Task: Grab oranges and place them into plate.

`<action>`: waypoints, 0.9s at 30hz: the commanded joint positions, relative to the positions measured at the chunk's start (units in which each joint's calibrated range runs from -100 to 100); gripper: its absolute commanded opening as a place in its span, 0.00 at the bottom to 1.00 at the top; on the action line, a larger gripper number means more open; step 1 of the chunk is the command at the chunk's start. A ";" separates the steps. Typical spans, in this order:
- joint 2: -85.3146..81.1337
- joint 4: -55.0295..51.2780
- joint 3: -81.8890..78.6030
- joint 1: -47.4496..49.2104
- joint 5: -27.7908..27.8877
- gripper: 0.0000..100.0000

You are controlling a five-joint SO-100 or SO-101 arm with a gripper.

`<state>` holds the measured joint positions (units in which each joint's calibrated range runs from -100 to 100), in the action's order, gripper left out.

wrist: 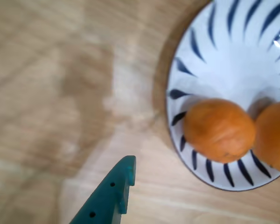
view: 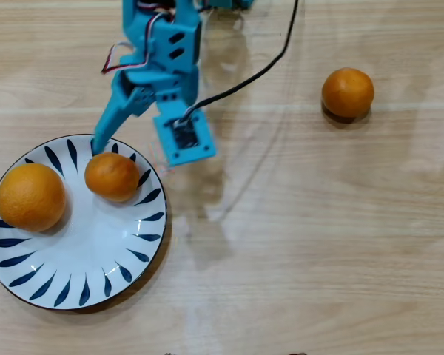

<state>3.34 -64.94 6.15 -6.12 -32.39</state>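
A white plate [view: 96, 248] with dark blue leaf strokes lies at the lower left of the overhead view. Two oranges rest in it: a larger one [view: 31, 197] at its left and a smaller one [view: 112, 176] near its upper rim. A third orange [view: 348, 92] sits alone on the table at the upper right. My blue gripper [view: 103, 146] hangs over the plate's upper rim, just above the smaller orange, open and holding nothing. In the wrist view one teal finger [wrist: 113, 193] shows over bare table, left of the plate [wrist: 224, 56], the smaller orange [wrist: 219, 130] and the larger orange [wrist: 276, 137].
The table is light wood. A black cable [view: 259, 74] runs from the arm toward the top of the overhead view. The arm's body [view: 166, 52] stands at the top, left of centre.
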 commanded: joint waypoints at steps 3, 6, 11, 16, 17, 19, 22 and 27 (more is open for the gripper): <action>-8.67 -14.51 6.66 10.72 -3.15 0.35; -9.68 -22.25 8.38 15.80 -7.60 0.27; -11.54 -27.15 13.36 23.70 -11.10 0.22; -14.08 -31.70 13.72 29.75 -15.85 0.26; -14.08 -32.31 13.45 30.72 -16.64 0.26; -13.99 -32.22 11.82 33.06 -18.00 0.26; -14.42 -29.90 5.75 35.39 -19.93 0.26; -15.52 -12.54 -9.19 37.98 -20.51 0.26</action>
<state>-9.27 -88.98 4.38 30.01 -52.58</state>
